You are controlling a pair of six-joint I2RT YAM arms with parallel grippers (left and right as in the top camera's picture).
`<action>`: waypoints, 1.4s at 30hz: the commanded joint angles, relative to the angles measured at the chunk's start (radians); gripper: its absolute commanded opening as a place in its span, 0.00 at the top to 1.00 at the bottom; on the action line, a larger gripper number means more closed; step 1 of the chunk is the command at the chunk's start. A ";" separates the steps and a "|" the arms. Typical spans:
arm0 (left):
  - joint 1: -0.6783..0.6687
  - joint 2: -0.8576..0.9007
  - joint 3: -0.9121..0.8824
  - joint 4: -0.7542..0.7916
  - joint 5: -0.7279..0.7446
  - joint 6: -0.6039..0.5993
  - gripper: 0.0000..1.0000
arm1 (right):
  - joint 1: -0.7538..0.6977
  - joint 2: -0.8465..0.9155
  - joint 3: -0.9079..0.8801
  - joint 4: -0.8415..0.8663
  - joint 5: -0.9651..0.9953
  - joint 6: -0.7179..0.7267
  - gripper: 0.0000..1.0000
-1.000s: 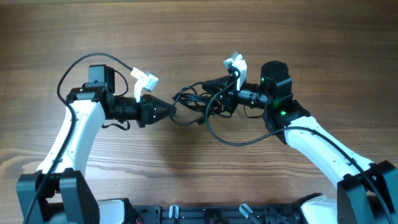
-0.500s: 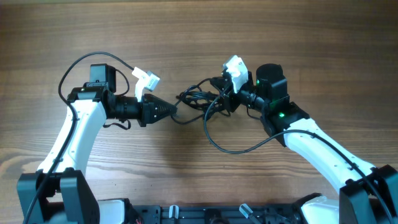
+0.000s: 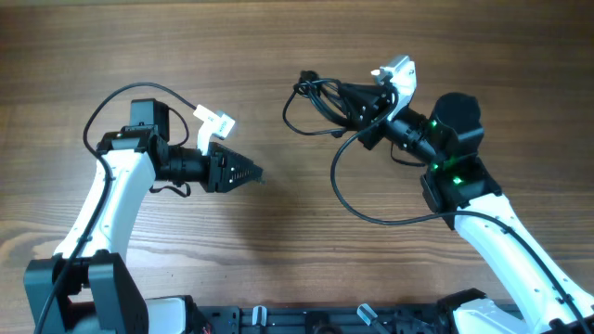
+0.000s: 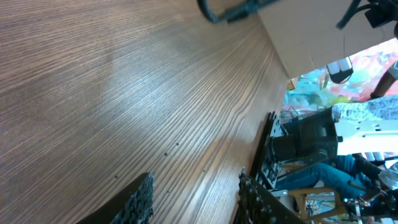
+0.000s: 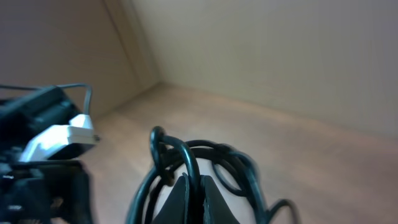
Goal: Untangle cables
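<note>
From above, the left arm (image 3: pixel 107 199) comes up from the near left corner, bends, and then reaches to the right. The left end effector (image 3: pixel 252 173) points right, well above the wooden counter (image 3: pixel 278 269). Its fingers are a little way apart and hold nothing.

The right arm (image 3: pixel 506 246) comes from the near right corner and reaches away and to the left. The right end effector (image 3: pixel 357 104) points left and a bit away. It is closed on the cables (image 3: pixel 316 96).

The black knot of cables sticks out to the left of its tip, at the far middle of the counter. The knot is longer from left to right. One long loop (image 3: pixel 357 206) runs down toward the near side and bends right, over the right arm. The cables are well apart from the left end effector.

In the left wrist view, the left end effector (image 4: pixel 196 199) shows two dark fingers at the bottom with bare counter (image 4: pixel 124 93) between them. A bit of black cable (image 4: pixel 230 11) shows at the top edge.

In the right wrist view, the right end effector (image 5: pixel 189 193) has its fingers pressed together. The cables (image 5: pixel 168 146) curl around and above the tips in blurry loops. The left arm (image 5: pixel 43 127) shows at the left side, blurry. The knot does not touch the counter (image 5: pixel 292 162).
</note>
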 commanded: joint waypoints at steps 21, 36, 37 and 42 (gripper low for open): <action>-0.051 0.000 -0.006 0.229 0.024 -0.336 0.54 | 0.012 -0.004 0.018 -0.312 -0.375 0.430 0.96; -0.118 0.000 -0.006 0.240 0.186 -0.336 0.65 | 0.014 -0.004 0.018 -0.310 -0.375 0.428 0.96; -0.118 0.000 -0.006 0.240 0.200 -0.335 0.65 | 0.014 -0.004 0.018 -0.310 -0.375 0.427 0.96; -0.118 0.000 -0.006 0.236 0.234 -0.336 0.65 | 0.014 -0.002 0.018 -0.310 -0.371 0.417 0.96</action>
